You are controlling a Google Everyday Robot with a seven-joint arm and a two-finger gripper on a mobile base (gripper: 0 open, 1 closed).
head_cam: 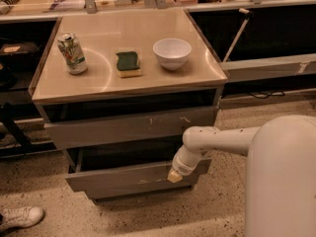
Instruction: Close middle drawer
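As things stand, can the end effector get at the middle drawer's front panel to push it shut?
Probably yes: the end effector sits at the right end of the middle drawer front, which stands pulled out, and nothing visible lies between them.

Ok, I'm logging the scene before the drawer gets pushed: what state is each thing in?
middle drawer: pulled out, open.
top drawer: shut.
gripper: at the middle drawer's front, near its right end.
can: upright.
bowl: upright, looks empty.
sponge: lying flat, green side up.
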